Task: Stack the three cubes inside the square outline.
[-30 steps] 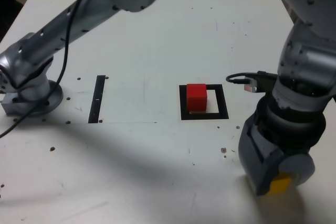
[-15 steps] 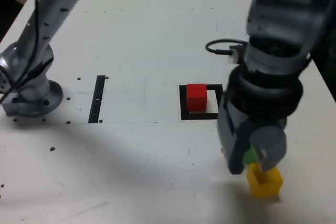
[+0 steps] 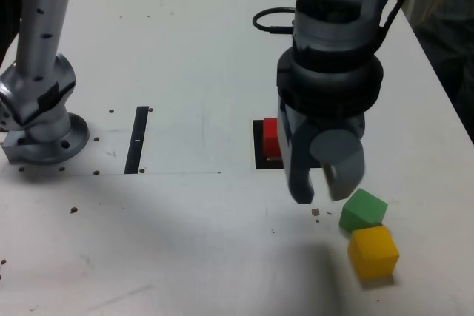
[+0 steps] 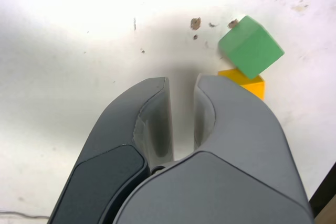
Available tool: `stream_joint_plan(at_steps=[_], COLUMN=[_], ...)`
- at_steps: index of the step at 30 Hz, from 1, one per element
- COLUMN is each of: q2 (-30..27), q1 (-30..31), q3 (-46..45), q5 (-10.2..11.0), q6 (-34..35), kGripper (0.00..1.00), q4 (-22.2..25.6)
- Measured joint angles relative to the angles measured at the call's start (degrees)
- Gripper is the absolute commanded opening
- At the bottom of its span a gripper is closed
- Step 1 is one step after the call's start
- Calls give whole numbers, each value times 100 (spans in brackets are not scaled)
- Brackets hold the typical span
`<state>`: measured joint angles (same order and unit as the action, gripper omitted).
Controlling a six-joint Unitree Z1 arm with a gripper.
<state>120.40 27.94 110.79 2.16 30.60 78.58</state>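
Green cube and yellow cube sit on the table touching each other, just off the exterior view's right of the gripper, which hangs above the table with jaws drawn together and nothing between them. Red cube lies in the square outline, behind the gripper and partly hidden. Judgement: the grasp missed; the next approach must shift toward the green/yellow pair, away from the outline.

white table | thin black strip | scattered dark specks

Claw now raised, empty-handed.
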Motion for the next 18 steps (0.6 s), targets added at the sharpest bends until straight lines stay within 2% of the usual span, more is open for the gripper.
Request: stream_joint_plan(at_steps=[2, 5, 11, 18], q2=[7, 124, 507, 905], q1=[0, 0, 0, 0], q3=[-28, -112, 113, 714], q5=[19, 6, -60, -183], q6=[6, 8, 7, 132], kGripper=[93, 98, 99, 100], q4=[-148, -446, -643, -263])
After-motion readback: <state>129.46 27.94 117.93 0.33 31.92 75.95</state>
